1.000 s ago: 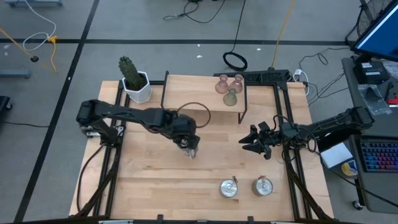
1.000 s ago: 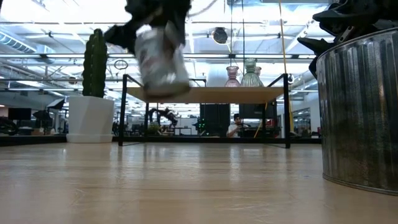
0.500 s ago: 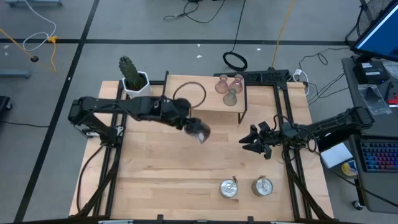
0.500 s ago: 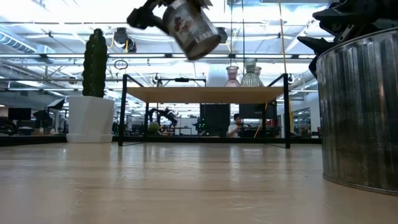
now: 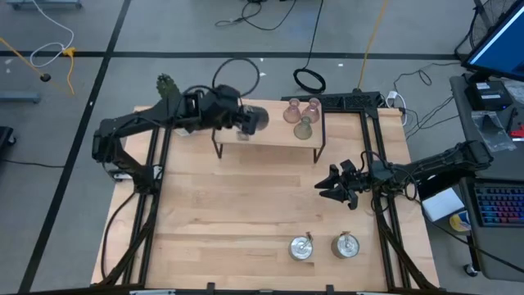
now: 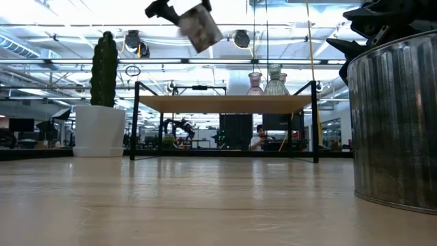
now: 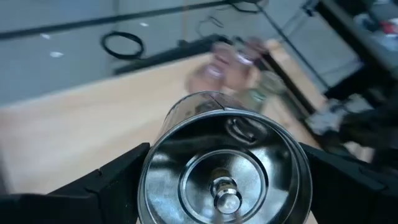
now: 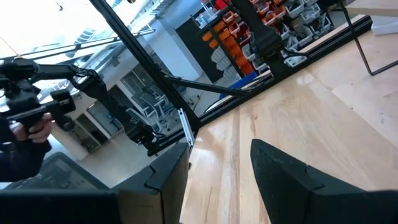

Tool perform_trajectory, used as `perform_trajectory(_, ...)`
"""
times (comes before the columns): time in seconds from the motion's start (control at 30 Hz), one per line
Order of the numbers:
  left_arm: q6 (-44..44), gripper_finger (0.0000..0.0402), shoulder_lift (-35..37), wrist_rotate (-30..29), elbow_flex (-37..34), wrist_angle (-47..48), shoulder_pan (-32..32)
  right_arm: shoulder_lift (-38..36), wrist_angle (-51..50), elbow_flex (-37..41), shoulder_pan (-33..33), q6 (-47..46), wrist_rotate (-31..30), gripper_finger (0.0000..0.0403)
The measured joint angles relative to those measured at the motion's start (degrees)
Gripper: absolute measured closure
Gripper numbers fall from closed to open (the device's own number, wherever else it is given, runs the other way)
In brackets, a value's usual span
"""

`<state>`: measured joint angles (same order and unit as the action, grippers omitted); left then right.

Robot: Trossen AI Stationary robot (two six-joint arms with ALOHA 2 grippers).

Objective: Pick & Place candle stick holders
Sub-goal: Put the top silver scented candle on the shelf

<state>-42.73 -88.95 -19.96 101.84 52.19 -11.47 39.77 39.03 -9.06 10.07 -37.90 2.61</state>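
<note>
I hold one silver holder (image 5: 255,120) in my left end effector (image 5: 246,123), the two fingers pressed on its round wall, one on each side. In my left wrist view I look straight into its open mouth and see the small pin in the middle, so its long axis points forward, away from my wrist, and the can is tilted, not upright. From the low view it hangs well above the small raised shelf (image 5: 270,135), over the shelf's left part. The place I must reach is below the holder, on the free left part of the shelf, beside the three glass holders (image 5: 300,115), two pink and one green, which stand upright together on the right end of the shelf. My left arm is the nearer one to the shelf.

My right end effector (image 5: 331,187) waits with its fingers apart and empty, above the tabletop (image 5: 213,221). Two more silver holders (image 5: 323,247) stand on the front of the tabletop, nearer to it.

I can read no brand, label or writing anywhere.
</note>
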Motion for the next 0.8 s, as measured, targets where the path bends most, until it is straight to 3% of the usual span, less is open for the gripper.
perform_trajectory(0.23, 5.68, 0.0045, -1.98, -0.62, 0.04, -0.05, -5.51, 0.0, 0.0, 0.0, 0.0, -0.45, -0.02, 0.0236)
perform_trajectory(0.57, 9.8, 0.0045, -9.35, 5.54, 0.0, 0.17, -12.1, -0.02, -0.25, 0.0, 0.0, -1.96, -1.51, 0.0236)
perform_trajectory(0.8, 11.02, 0.0045, -9.46, 7.49, 6.17, 3.79, -15.94, -0.02, -0.24, 0.0, 0.0, -1.96, -2.64, 0.0236)
